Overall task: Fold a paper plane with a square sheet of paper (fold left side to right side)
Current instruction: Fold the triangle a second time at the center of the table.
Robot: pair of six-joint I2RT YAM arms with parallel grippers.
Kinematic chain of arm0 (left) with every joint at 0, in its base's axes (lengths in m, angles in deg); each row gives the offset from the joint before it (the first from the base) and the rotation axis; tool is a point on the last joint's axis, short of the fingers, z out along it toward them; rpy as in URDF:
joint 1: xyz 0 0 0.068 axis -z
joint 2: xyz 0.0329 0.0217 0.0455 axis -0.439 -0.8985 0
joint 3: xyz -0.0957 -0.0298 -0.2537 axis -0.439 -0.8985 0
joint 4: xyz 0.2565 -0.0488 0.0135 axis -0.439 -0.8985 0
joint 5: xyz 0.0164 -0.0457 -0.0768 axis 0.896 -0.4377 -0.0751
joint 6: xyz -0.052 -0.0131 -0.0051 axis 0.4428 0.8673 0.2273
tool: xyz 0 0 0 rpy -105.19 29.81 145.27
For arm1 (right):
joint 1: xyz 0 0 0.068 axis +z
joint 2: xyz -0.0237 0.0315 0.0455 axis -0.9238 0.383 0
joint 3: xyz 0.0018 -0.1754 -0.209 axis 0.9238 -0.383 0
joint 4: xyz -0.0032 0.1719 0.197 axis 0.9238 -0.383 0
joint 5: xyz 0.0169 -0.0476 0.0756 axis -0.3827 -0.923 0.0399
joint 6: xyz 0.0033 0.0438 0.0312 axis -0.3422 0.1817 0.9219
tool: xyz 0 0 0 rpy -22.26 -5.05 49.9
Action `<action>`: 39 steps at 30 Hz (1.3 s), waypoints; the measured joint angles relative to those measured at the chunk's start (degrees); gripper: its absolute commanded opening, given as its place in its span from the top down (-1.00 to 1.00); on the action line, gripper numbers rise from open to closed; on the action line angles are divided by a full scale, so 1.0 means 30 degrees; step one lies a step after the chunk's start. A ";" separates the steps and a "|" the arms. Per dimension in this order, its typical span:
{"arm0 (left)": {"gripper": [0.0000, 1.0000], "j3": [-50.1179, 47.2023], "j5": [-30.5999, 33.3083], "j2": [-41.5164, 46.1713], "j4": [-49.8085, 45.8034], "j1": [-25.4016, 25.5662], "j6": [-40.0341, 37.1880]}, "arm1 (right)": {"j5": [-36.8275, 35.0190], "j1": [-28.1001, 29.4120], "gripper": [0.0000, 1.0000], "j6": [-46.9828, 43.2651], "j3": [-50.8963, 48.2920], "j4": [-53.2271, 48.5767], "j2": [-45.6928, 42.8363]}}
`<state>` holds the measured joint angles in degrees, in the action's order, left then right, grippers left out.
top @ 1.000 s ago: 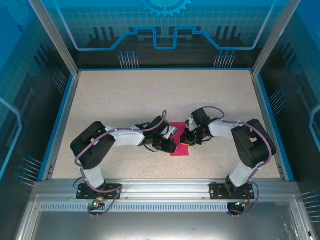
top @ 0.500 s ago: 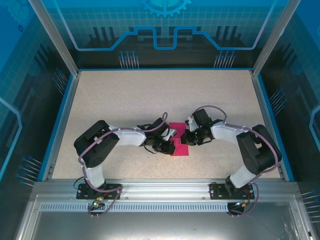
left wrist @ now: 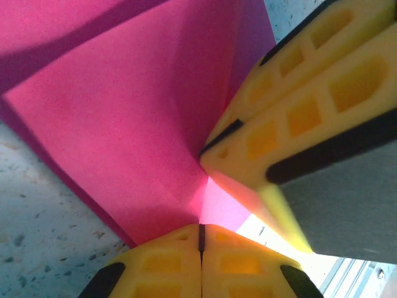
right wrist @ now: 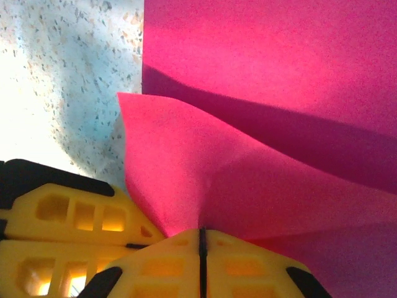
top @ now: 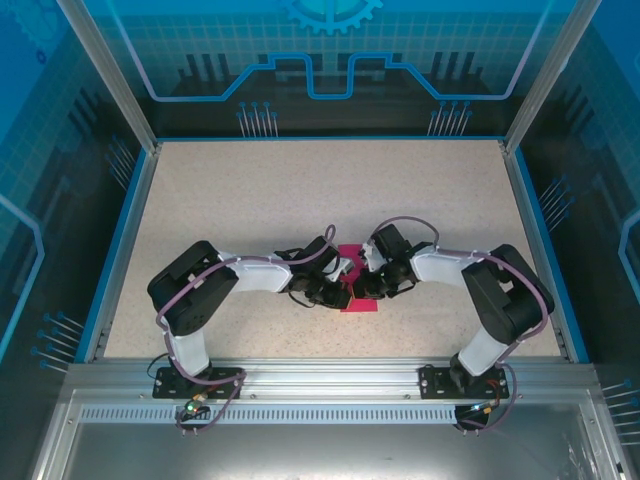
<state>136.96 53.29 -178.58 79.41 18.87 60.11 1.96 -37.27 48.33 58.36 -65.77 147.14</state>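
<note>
Fingers (left wrist: 158, 270) of our left gripper (left wrist: 200, 248) are shut tight on the paper sheet (left wrist: 124, 124) edge; right gripper (right wrist: 201, 261) is shut and rests against it just beside. Sheet sits centre of top view btwn both wrists, flap lifted off table (right wrist: 56, 56). We reckon the left pinch stops it skewing as the right gripper slides along it for the fold.

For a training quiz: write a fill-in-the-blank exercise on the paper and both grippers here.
1. The sheet of paper is ___ in colour.
2. The left gripper is ___ on the paper.
3. The right gripper, touching the paper, has ___ fingers.
Missing words: pink; shut; yellow.
</note>
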 measured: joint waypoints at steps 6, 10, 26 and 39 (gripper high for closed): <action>0.89 0.0000 0.0131 0.0015 -0.0022 0.0036 -0.0007 | -0.0117 0.0022 0.82 -0.0226 0.0474 -0.0546 0.0393; 0.90 0.0000 0.0226 0.0029 -0.0036 0.0051 -0.0007 | -0.0284 0.0022 0.82 -0.0510 0.0933 -0.1209 0.0619; 0.90 -0.0007 0.0270 0.0029 -0.0051 0.0073 -0.0007 | -0.1537 -0.2004 0.82 -0.2047 0.2514 -0.3198 0.1282; 0.88 -0.0022 0.0270 0.0036 -0.0007 0.0073 -0.0007 | -0.2790 -0.3963 0.81 -0.3293 0.3373 -0.4444 0.1341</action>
<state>136.89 54.10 -178.47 79.39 19.08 60.09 -6.41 -49.16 38.45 68.48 -79.10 151.16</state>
